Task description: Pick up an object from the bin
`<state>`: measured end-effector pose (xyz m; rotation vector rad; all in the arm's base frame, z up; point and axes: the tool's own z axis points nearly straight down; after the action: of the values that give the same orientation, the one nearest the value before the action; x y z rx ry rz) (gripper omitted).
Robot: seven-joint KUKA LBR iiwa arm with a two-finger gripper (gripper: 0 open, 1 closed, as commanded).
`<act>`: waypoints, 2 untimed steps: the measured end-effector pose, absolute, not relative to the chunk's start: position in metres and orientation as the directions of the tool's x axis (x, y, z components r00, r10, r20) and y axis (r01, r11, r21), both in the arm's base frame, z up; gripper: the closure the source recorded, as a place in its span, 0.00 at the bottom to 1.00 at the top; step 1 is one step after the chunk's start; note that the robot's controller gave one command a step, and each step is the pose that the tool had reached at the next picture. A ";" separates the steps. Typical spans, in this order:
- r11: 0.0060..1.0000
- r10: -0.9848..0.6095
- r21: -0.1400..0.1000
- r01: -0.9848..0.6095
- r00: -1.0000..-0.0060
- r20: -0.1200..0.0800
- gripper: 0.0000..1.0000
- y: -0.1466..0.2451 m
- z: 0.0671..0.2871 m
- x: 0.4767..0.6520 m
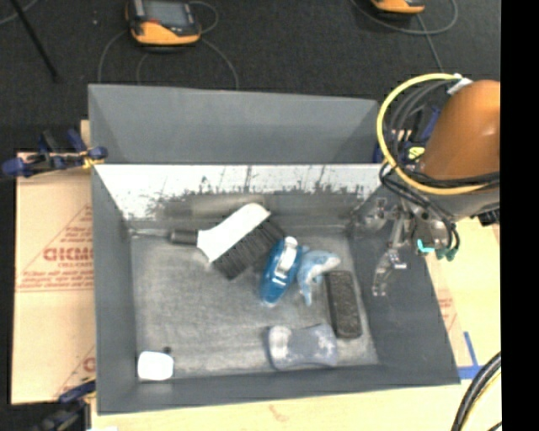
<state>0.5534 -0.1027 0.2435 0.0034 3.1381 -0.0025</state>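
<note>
I see the gripper [381,280] low over the bin's [253,383] right slope, and I can't make out whether it is parted or closed. Nearest, just left of it, lies a dark oblong block [343,304], with a blue bottle [278,271] and a white-backed brush [237,238] further left.

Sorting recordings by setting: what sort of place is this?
Probably a robot lab workcell: a grey metal bin holding a brush and blue bottle, a gripper over it, and an orange device on dark carpet.
</note>
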 end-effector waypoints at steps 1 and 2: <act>1.000 0.000 -0.002 0.000 -1.000 -0.005 0.00 -0.103 0.244 0.554; 0.992 -0.130 -0.003 -0.130 -0.992 -0.008 0.00 -0.110 0.213 0.560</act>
<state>0.5596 -0.1101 0.2132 -0.2038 3.1272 -0.0037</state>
